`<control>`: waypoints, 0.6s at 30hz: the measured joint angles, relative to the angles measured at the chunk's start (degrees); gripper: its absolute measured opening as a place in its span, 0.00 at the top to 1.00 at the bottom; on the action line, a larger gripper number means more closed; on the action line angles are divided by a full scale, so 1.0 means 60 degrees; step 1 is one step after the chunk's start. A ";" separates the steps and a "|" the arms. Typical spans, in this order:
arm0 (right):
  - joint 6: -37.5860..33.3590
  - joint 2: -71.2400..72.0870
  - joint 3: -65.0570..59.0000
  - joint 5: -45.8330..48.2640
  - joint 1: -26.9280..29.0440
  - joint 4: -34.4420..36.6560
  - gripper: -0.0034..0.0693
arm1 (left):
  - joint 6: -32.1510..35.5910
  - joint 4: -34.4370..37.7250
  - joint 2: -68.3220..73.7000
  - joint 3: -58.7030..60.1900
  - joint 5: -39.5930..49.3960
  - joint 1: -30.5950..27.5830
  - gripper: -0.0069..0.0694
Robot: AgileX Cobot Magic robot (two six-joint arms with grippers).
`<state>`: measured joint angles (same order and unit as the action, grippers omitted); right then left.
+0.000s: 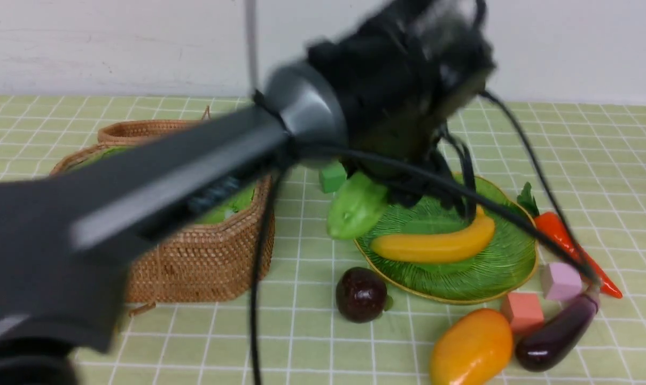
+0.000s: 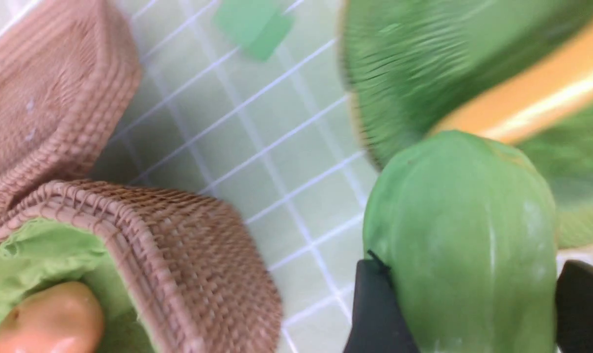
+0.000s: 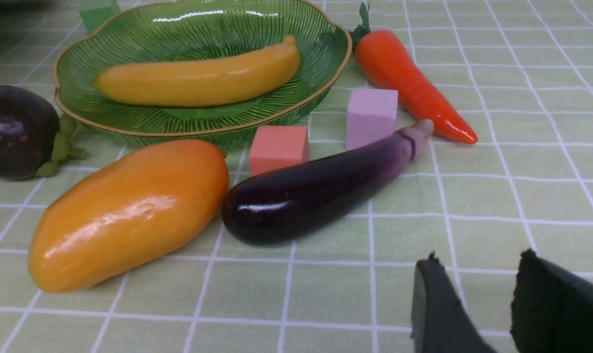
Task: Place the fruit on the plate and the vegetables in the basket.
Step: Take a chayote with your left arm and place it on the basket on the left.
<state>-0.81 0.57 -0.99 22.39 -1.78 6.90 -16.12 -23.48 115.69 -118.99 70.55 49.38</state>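
Observation:
My left gripper (image 2: 473, 267) is shut on the light green ridged gourd (image 1: 355, 208), which is held in the air, well above the table. The banana (image 1: 435, 243) lies on the plate. A tan potato (image 2: 51, 318) rests in the basket's green lining. On the cloth lie the round dark fruit (image 1: 361, 294), the mango (image 1: 472, 347), the eggplant (image 1: 558, 334) and the carrot (image 1: 563, 235). My right gripper (image 3: 477, 260) is open and empty, low over the cloth near the eggplant (image 3: 321, 189).
The woven lid (image 1: 141, 130) leans behind the basket. A green cube (image 1: 332, 176) sits behind the gourd. A pink cube (image 1: 560, 280) and a salmon cube (image 1: 521, 312) lie between plate and eggplant. My left arm crosses over the basket, blurred.

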 joint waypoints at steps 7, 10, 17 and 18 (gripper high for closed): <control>0.0000 0.0000 0.0000 0.0000 0.0000 -0.0009 0.62 | 0.1327 0.1719 -0.2616 0.0629 0.0067 -0.1718 0.35; 0.0000 0.0000 0.0000 0.0000 0.0000 -0.0009 0.62 | 0.2079 0.2219 -0.3367 0.1375 0.0067 -0.2617 0.35; 0.0000 0.0000 0.0000 0.0000 0.0000 -0.0009 0.62 | 0.6088 0.3100 -0.3703 0.3382 0.0067 -0.5096 0.35; 0.0000 0.0000 0.0000 0.0000 0.0000 -0.0009 0.62 | 0.6914 0.3280 -0.3473 0.3553 0.0067 -0.5387 0.35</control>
<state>-0.81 0.57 -0.99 22.39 -1.78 6.85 25.36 -3.80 94.85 -97.68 70.96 17.06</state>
